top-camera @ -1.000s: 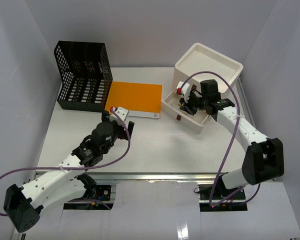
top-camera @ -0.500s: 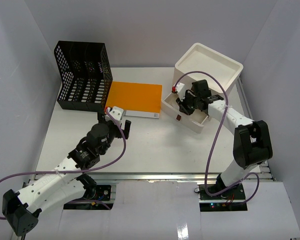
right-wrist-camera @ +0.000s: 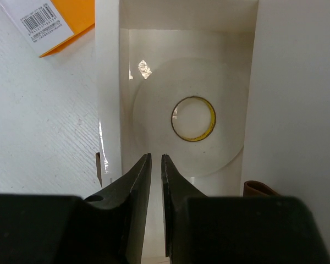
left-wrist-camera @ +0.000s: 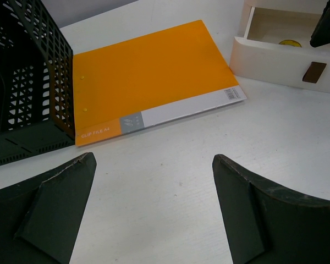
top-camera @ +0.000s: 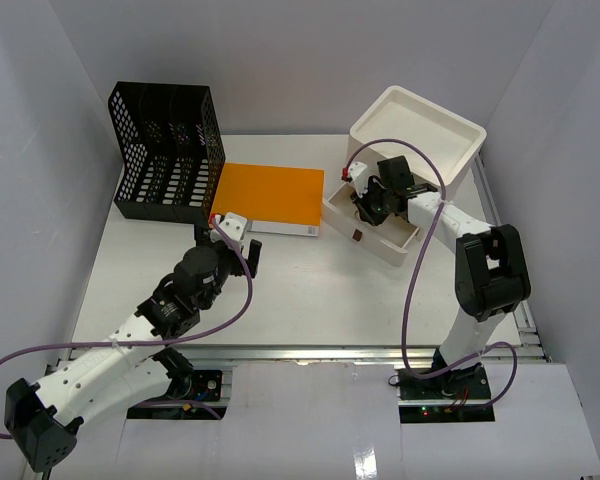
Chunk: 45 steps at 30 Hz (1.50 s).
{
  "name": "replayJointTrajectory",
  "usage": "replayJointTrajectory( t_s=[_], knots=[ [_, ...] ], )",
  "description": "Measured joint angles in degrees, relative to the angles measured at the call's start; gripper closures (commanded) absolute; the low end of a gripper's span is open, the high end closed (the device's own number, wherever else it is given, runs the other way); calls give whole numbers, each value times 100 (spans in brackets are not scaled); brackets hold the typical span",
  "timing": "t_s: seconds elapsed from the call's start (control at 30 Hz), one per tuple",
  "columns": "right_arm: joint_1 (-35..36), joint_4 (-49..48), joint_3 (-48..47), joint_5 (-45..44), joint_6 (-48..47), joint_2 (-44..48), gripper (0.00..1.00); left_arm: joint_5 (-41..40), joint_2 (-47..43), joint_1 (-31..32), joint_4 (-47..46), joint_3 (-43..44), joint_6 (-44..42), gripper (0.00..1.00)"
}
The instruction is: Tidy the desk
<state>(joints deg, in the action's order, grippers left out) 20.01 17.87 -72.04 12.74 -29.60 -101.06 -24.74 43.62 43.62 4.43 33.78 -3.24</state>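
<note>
Overhead, the desk (top-camera: 330, 290) is seen spanning the view, its metal rail along the near edge. A black file rack (top-camera: 168, 150) is stood at its far left corner, and an orange folder (top-camera: 270, 197) is laid flat just beside it. A white drawer box (top-camera: 420, 135) is set at the far right corner, one drawer (top-camera: 380, 238) standing open. The right gripper (right-wrist-camera: 156, 157) is held over a tape roll (right-wrist-camera: 193, 118) in that drawer, fingers nearly together on nothing. The left gripper (left-wrist-camera: 154, 209) is spread wide and empty near the folder.
</note>
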Motion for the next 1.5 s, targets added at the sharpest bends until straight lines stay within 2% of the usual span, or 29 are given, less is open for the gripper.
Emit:
replayJointTrajectory(
  t_s=[0.23,0.4,0.6,0.73,1.03,1.2,1.5],
  knots=[
    [2,78,-18,228,-9,248,79,-14,17,0,2,0,-3,2],
    [68,462,-47,1118,-397,947,79,-14,17,0,4,0,-23,2],
    [719,908,275,1426,-926,1051,78,-14,25,0,8,0,-41,2],
    [1135,1038,636,970,-1041,869,78,-18,58,0,9,0,-49,2],
    [1198,349,649,-1230,-923,121,74,-43,95,0,13,0,-88,2],
    [1096,-3,569,-2013,-868,-196,65,-57,113,0,15,0,-104,2],
    [792,-310,520,-2749,-978,-338,50,-79,113,0,20,0,-106,2]
  ],
)
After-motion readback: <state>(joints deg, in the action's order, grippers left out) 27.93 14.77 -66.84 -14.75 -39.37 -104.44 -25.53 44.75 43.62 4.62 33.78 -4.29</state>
